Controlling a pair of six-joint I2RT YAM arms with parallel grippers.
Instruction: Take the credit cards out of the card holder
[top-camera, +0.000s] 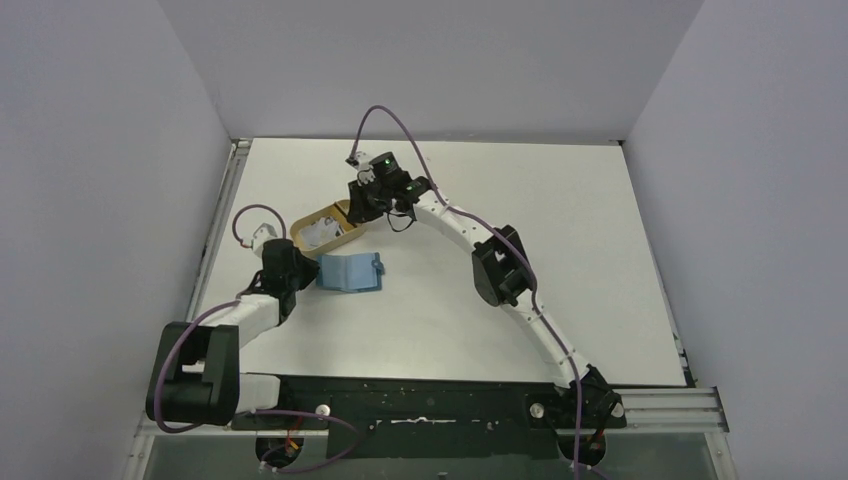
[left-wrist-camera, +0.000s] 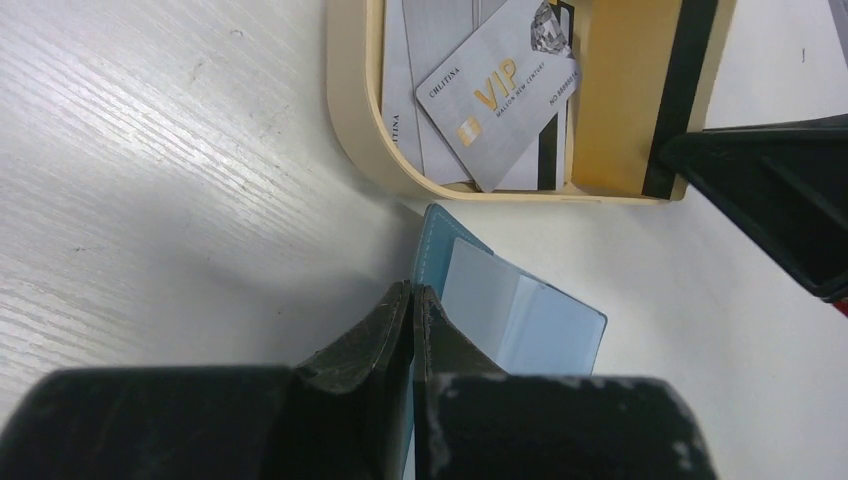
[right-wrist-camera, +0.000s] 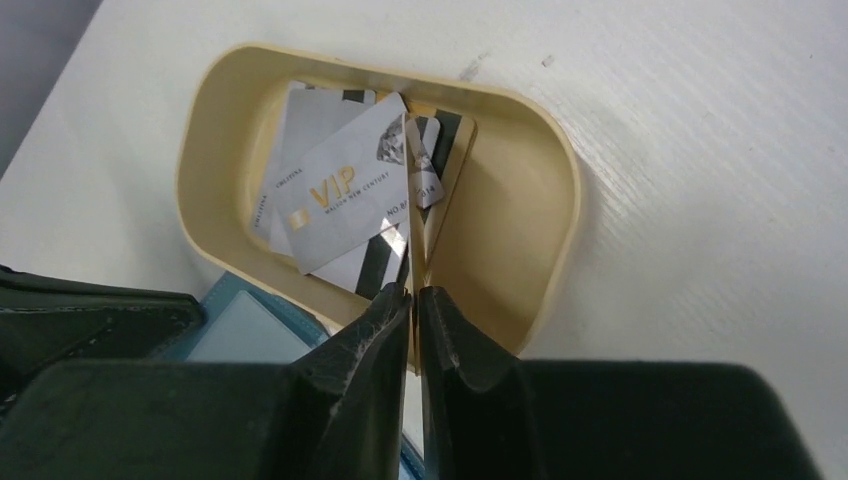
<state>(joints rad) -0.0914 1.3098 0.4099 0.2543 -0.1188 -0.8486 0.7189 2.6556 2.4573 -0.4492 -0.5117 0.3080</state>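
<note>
Above the worktop (top-camera: 420, 320), the top view shows my left end effector (top-camera: 308, 272) at the left edge of the teal card holder (top-camera: 350, 272). It lies open and flat, just beside the tan tray (top-camera: 330, 211). My right end effector (top-camera: 360, 210) hangs over the tray's right end.

Left wrist view: my fingers are together, clamped on the card holder's near edge. Its light blue pockets show no card that I can make out. Several credit cards (left-wrist-camera: 495, 95) lie stacked in the tray, a silver VIP one on top. A yellowish card (left-wrist-camera: 620, 90) with a dark stripe stands upright beside them.

Right wrist view: my fingers are clamped on that yellowish card, seen edge-on, with its far end down inside the tray.

Assessment: the step in hand is depositing this card, probably among the last. The next move calls for parting the right fingers, then lifting straight up.

Clearances: the tray wall is close beside the card, and the tray's near rim lies just beside the holder. Open worktop lies to the right and beyond.
</note>
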